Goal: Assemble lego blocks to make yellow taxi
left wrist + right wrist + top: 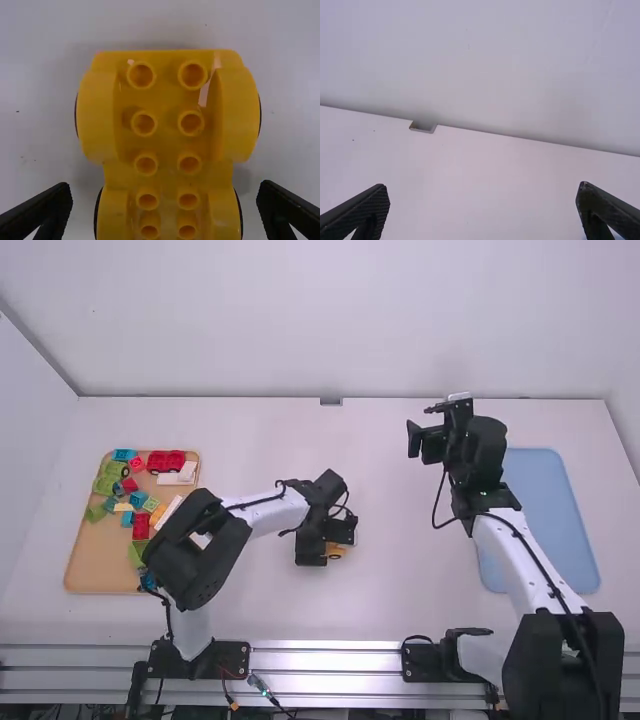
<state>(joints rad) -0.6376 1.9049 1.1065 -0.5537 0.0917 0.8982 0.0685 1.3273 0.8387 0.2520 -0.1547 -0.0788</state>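
Observation:
In the high view the left gripper is low at mid-table, over the yellow car base, which it partly hides. The left wrist view has this yellow car base lying on the table with studs up and dark wheels at its sides; the left gripper is open, one finger on each side of it, with gaps between. My right gripper is held up at the right of the table; in the right wrist view this right gripper stands open with nothing between its fingers.
On the left, an orange-brown tray holds several loose blocks, including a red car base and a white block. A blue tray lies at the right, beside the right arm.

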